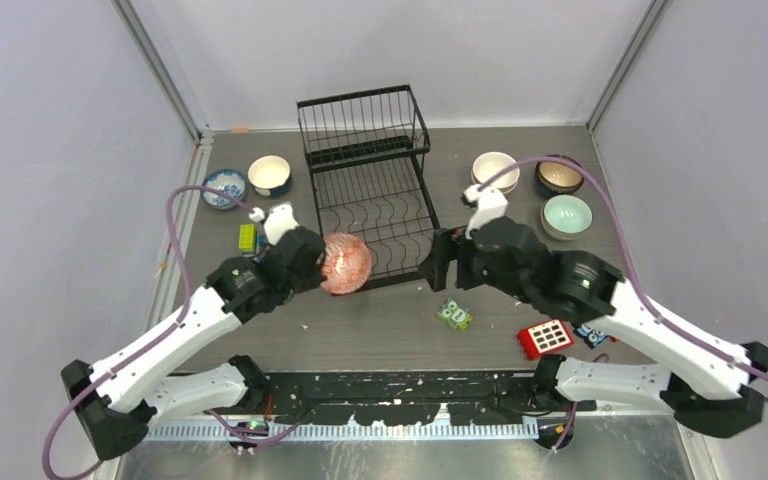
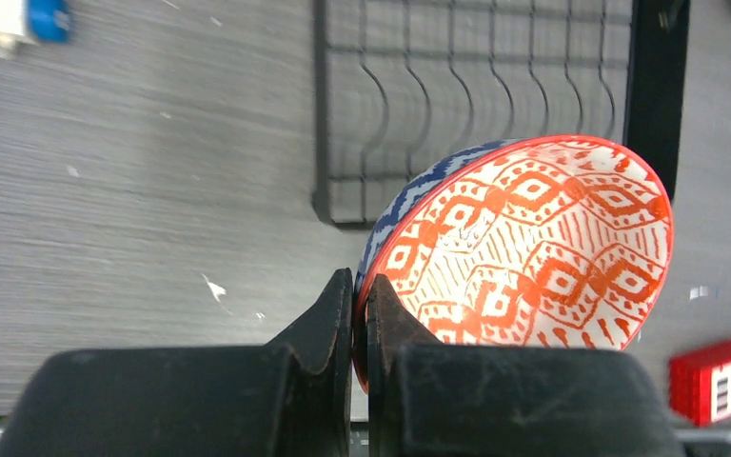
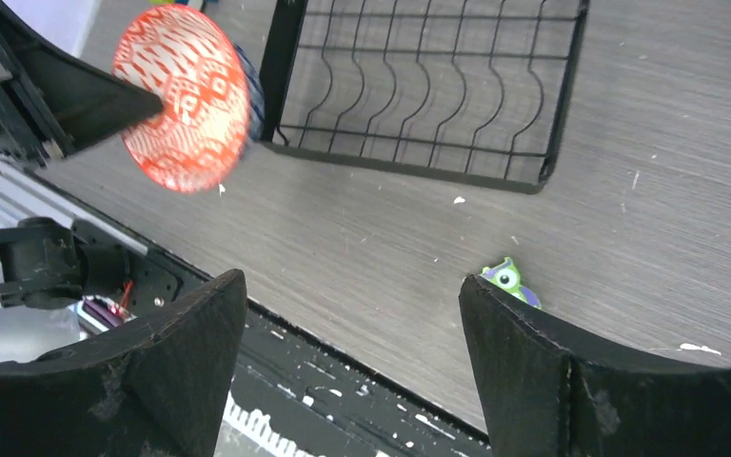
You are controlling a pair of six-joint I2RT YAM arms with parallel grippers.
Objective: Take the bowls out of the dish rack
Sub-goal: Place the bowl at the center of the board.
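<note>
My left gripper [image 1: 318, 268] is shut on the rim of a red-patterned bowl [image 1: 346, 264] with a blue outside. It holds the bowl tilted at the front left corner of the black wire dish rack [image 1: 372, 190]. The bowl also shows in the left wrist view [image 2: 533, 238] and the right wrist view [image 3: 183, 95]. The rack's lower tray [image 2: 476, 86] and upper basket hold no bowls. My right gripper [image 1: 440, 260] is open and empty at the rack's front right corner. Other bowls stand on the table: blue-patterned [image 1: 224, 187], cream [image 1: 269, 175], white [image 1: 495, 170], brown [image 1: 559, 177], mint [image 1: 567, 216].
A green owl toy [image 1: 454, 314] lies in front of the rack, also in the right wrist view [image 3: 506, 277]. A red block [image 1: 545, 338] sits by the right arm. A small green and blue block [image 1: 248, 238] lies left of the rack. Walls enclose the table.
</note>
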